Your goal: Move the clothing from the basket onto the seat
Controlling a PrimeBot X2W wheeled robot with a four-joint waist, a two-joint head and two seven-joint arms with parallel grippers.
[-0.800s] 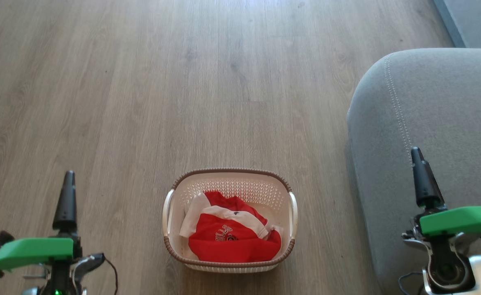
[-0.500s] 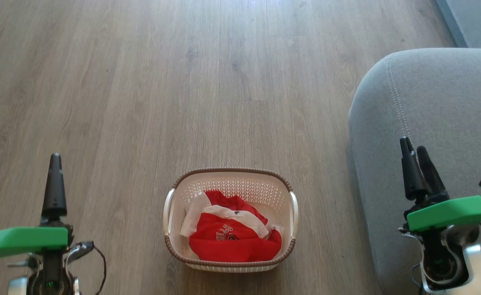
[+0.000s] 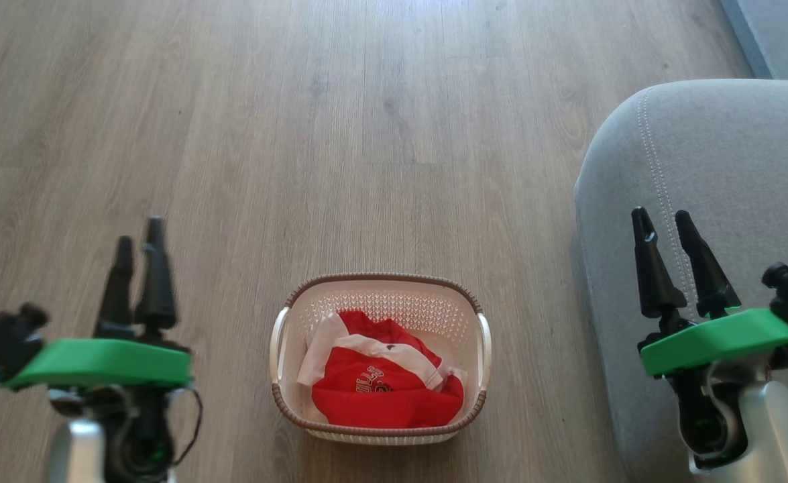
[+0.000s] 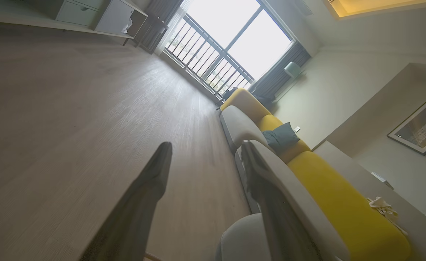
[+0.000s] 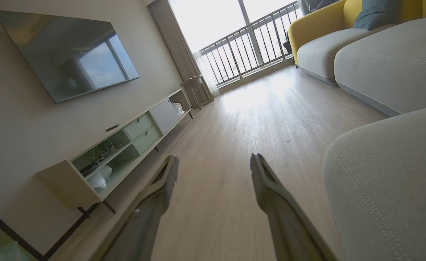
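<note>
The cream basket [image 3: 380, 300] with a brown braided rim stands on the wooden floor at the lower middle of the head view. Red clothing [image 3: 380, 389] with white sleeves and printed lettering lies crumpled inside it. The grey seat [image 3: 722, 161] with pale stitching rises at the right, and its rounded corner [image 5: 390, 181] shows in the right wrist view. My left gripper [image 3: 140, 229] hangs open over bare floor left of the basket, fingers apart [image 4: 203, 146]. My right gripper [image 3: 662, 213] is open above the seat's front edge, holding nothing [image 5: 214, 159].
Wooden floor [image 3: 340, 134] stretches ahead. A low TV cabinet [image 5: 125, 145] lines the wall under a television [image 5: 67, 50]. A yellow and grey sofa [image 4: 307, 170] runs toward a balcony railing [image 5: 249, 47].
Both arms have risen and turned. The left gripper moved right and up toward the basket, and both fingers of each gripper now show spread. The basket and clothing stayed put.
</note>
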